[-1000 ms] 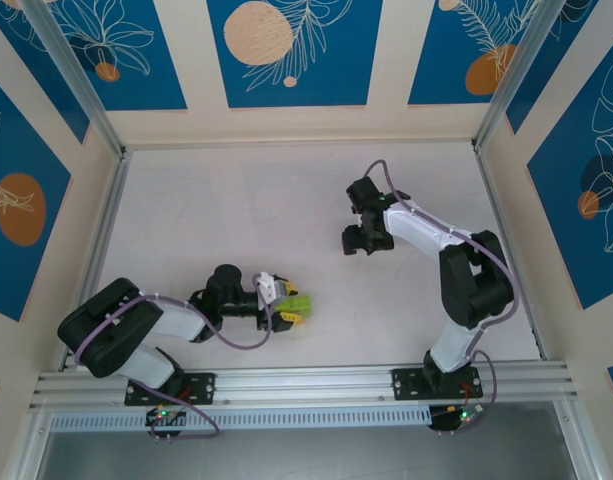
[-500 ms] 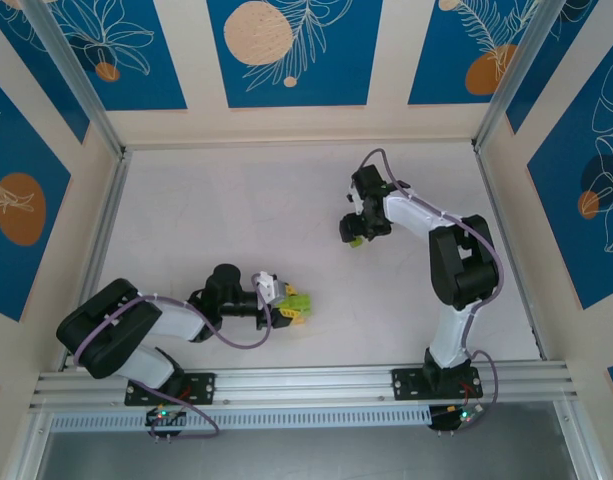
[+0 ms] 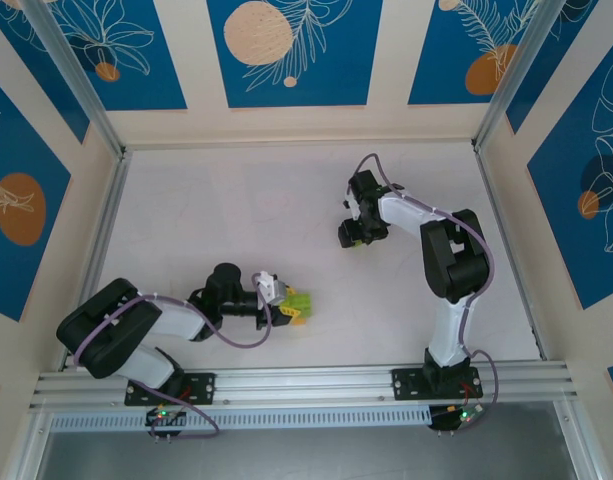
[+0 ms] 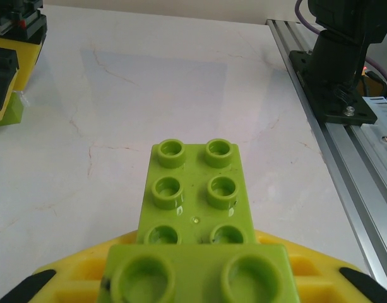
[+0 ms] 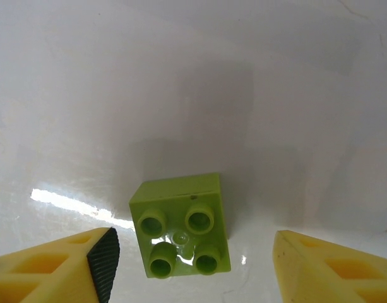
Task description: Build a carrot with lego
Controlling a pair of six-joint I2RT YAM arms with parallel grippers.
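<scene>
Left gripper [image 3: 287, 310] is clamped on the lime-green stack [image 4: 194, 189]. We see an oblong brick sticking out forward past the yellow fingers [image 4: 79, 270], studs up, with a second green brick [image 4: 199, 274] pressed onto its near end. In the top view the stack is at the near-middle of the table [image 3: 236, 200], just ahead of the left arm [image 3: 136, 330]. We cannot tell whether it touches the surface. Right gripper [image 5: 194, 255] is spread wide and hangs low over a lone square brick [image 5: 180, 232], right of centre on the table. That brick lies flat, four studs up, between the two fingertips with a clear gap on each side, so we read nothing gripped there. Square brick and stack are well apart.
</scene>
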